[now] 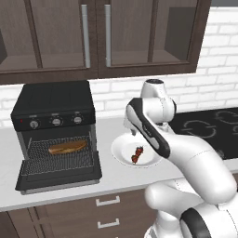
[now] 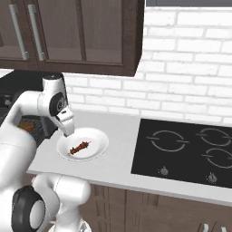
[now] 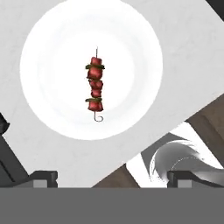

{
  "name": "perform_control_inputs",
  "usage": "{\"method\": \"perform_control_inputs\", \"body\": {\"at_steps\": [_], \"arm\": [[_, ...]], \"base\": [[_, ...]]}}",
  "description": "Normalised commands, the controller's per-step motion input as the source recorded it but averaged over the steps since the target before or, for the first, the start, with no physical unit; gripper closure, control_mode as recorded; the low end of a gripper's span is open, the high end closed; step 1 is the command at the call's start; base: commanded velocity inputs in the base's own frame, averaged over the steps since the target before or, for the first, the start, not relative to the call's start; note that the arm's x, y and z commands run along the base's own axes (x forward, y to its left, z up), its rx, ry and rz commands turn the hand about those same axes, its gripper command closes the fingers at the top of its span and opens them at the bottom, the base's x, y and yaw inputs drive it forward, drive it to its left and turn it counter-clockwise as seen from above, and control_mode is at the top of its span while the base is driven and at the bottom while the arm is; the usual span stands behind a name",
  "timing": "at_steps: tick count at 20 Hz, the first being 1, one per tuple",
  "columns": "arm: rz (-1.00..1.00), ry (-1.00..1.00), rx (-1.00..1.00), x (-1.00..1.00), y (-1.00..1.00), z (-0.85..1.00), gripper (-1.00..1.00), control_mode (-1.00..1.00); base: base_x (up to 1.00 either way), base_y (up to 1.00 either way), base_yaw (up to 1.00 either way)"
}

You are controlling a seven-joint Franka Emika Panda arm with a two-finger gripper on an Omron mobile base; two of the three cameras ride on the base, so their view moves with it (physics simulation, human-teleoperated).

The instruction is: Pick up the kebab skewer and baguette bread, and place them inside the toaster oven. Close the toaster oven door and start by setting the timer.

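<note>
So my hand [image 3: 112, 177] is hanging wide open over the white plate [image 1: 122, 153] near the front edge of the tabletop, gripping nothing yet. The kebab skewer [image 3: 96, 84] lies flat in the middle of that plate. The baguette bread [image 1: 68, 147] already sits on the rack of the toaster oven [image 1: 53, 109], door [image 1: 60, 180] dropped open. The skewer looks light, thin and stiff, probably rolls easily. I'd pinch across the meat chunks at the middle, not the bare stick.
</note>
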Motion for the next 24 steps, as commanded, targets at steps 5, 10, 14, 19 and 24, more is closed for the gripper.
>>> {"method": "perform_control_inputs", "body": {"at_steps": [5, 10, 14, 19, 24], "arm": [[0.28, 0.0, 0.0, 0.0, -0.72, -0.28, -1.0, -1.0], [0.15, -0.09, 0.0, 0.22, -0.14, -0.51, -1.0, -1.0], [0.02, -0.08, 0.0, 0.47, 0.0, -0.51, -1.0, -1.0], [0.0, -0.03, 0.0, 0.47, 0.03, -0.44, -1.0, -1.0], [0.0, 0.0, 0.0, 0.33, 0.28, -0.38, -1.0, -1.0]], "base": [[0.0, 0.0, 0.0], [0.0, 0.0, 0.0], [0.0, 0.0, 0.0], [0.0, 0.0, 0.0], [0.0, 0.0, 0.0]]}}
